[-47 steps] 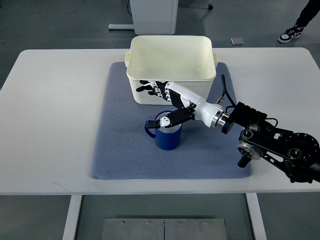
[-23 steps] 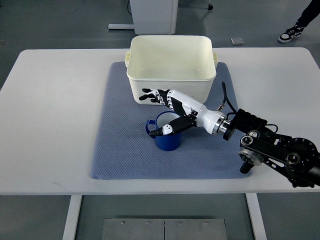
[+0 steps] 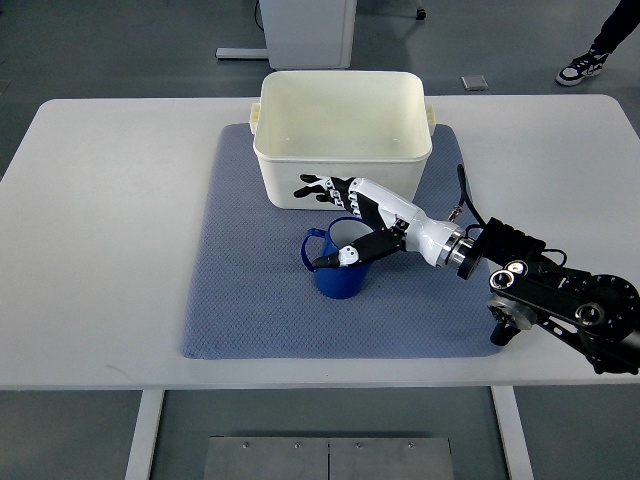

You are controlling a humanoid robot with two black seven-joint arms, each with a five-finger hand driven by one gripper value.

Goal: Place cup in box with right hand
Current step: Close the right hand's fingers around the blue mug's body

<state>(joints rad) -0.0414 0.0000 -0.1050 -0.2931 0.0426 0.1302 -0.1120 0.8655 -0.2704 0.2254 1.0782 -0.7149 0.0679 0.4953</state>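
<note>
A blue cup [image 3: 338, 272] with its handle [image 3: 311, 244] pointing left stands on the blue mat [image 3: 240, 290], just in front of the white box [image 3: 343, 160]. My right hand [image 3: 335, 222] reaches in from the right and hovers over the cup. Its fingers [image 3: 322, 188] are spread out against the box's front wall, behind the cup. The thumb [image 3: 342, 257] lies across the cup's mouth, down at its front rim. Nothing is clasped between thumb and fingers. The box is open at the top and I see nothing inside it.
The mat lies on a white table [image 3: 110, 220]. My right forearm and its black joints [image 3: 560, 300] stretch over the mat's right front corner. Beyond the table are a white cabinet base [image 3: 308, 30], a floor plate [image 3: 474, 83] and a person's shoe [image 3: 580, 68].
My right hand has drawn back to the right and its thumb has dropped lower over the cup. The cup has shifted slightly right, its handle now nearer the box.
</note>
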